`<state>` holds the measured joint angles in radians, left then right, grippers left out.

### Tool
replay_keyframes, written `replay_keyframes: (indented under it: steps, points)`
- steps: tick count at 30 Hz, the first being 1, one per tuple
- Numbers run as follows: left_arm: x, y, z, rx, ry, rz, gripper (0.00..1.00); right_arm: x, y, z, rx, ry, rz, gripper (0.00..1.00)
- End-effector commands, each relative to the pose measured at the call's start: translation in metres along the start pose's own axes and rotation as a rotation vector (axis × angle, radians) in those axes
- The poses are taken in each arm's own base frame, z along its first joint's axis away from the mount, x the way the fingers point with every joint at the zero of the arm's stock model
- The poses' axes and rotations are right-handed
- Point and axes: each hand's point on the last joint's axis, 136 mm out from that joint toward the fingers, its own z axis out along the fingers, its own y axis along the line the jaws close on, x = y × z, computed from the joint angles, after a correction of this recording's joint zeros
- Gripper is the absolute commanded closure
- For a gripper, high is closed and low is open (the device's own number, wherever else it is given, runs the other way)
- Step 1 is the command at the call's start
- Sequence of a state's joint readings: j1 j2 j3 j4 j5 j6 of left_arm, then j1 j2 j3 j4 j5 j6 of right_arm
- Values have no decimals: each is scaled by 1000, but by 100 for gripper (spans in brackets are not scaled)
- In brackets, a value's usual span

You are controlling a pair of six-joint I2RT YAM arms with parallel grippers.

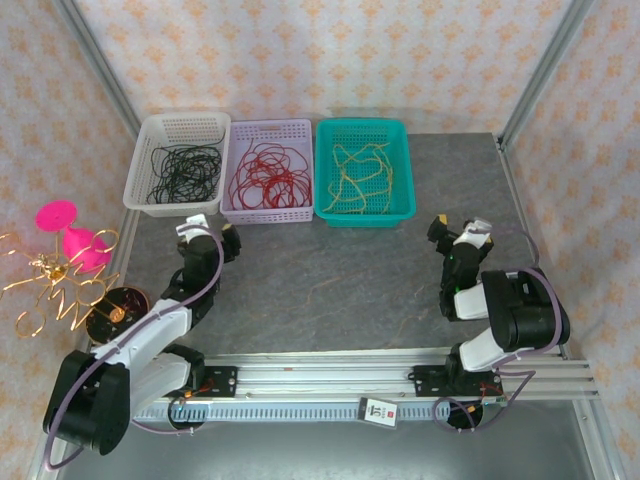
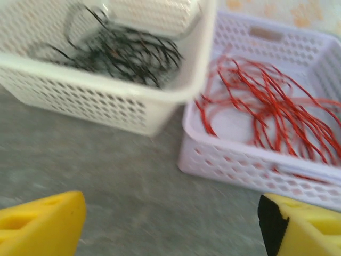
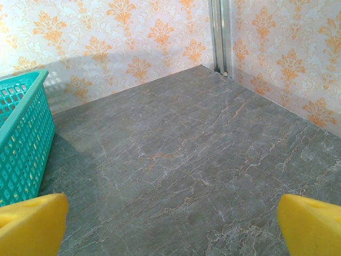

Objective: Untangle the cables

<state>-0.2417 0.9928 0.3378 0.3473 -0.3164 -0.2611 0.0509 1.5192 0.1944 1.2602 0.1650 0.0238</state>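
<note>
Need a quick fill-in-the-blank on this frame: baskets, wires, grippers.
1. The red cables lie in the ___ of the three baskets.
2. The teal basket holds cables coloured ___.
3. The white basket holds thin ___ wires.
4. The left gripper and right gripper both stand ___, holding nothing.
Missing words: middle; yellow; black; open.

The top external camera looks down from above and behind the arm bases over the whole table [image 1: 330, 290]. The left wrist camera sits low and close, facing the white basket [image 2: 96, 101] and the lilac basket [image 2: 240, 165] holding red cables [image 2: 266, 104]; both views share these. The right wrist camera faces the far right corner, teal basket [image 3: 21, 138] at left.
</note>
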Motion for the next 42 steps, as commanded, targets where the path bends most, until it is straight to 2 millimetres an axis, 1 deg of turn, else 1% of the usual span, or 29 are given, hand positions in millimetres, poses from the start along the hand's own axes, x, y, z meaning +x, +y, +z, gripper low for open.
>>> replay_keyframes:
  steps: [1, 3, 5, 8, 10, 12, 14, 17, 20, 23, 26, 27, 28, 30, 32, 34, 42]
  points:
    - [-48, 22, -10, -135, -228, 134, 3, -10, 1, 1, 11, -34, -6, 0]
    - [-51, 30, -10, -148, -289, 150, 1, -10, 1, 1, 11, -35, -6, 0]
    - [-44, 36, -6, -108, -333, 132, 1, -10, 1, 1, 12, -35, -6, 0]
    - [-33, 33, -5, -21, -369, 104, 1, -10, 1, 1, 12, -35, -6, 0]
    - [-26, 33, 0, 9, -362, 92, 1, -10, 1, 1, 12, -35, -8, 0]
    - [-28, 37, 2, -7, -383, 77, 1, -10, 1, 1, 10, -35, -6, 0]
    - [-29, 37, 8, 26, -378, 37, 0, -9, 1, 1, 13, -33, -8, 0]
    - [-22, 39, 14, 49, -387, 8, 0, -10, 1, 2, 12, -34, -7, 0]
    - [-22, 31, 13, 99, -428, 29, 0, -10, 1, 1, 13, -34, -7, 0]
    - [-13, 27, 28, 99, -336, 52, 0, -9, 1, 1, 13, -34, -8, 0]
    - [-16, 22, 44, 94, -310, 66, 1, -10, 1, 1, 13, -35, -8, 0]
    - [-9, 19, 55, 91, -242, 83, 1, -9, 1, 1, 13, -34, -8, 0]
    - [-6, 20, 57, 87, -224, 81, 0, -9, 1, 1, 12, -34, -7, 0]
    - [-11, 21, 53, 93, -266, 74, 0, -9, 2, 1, 11, -34, -8, 0]
    - [-8, 21, 56, 88, -236, 77, 0, -9, 1, 1, 12, -34, -7, 0]
    - [-10, 21, 54, 91, -258, 76, 0, -10, 1, 1, 11, -35, -7, 0]
    - [-8, 21, 55, 90, -248, 78, 0, -8, 2, 4, 14, -26, -7, 0]
